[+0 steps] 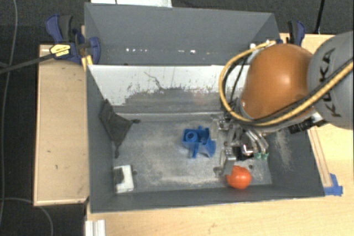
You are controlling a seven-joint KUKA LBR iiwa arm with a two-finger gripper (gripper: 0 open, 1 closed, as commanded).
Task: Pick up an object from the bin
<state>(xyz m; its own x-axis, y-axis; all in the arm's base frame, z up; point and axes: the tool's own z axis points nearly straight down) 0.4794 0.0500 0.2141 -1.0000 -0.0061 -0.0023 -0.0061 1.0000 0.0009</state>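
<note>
Gripper [237, 163] hung just above the orange ball [239, 178], near the blue piece's [198, 142] right. Open or clenched? Couldn't tell. Ball looked light, smooth and prone to roll; best pinched across its middle.

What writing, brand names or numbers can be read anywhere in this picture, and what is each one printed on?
"KUKA": dark letters running along the grey robot arm at the right.
White block in the near left corner of the bin: any marks are too small to read.
Blue plastic piece and red ball: no writing seen.
Bin walls: only scuffs, no text.
</note>
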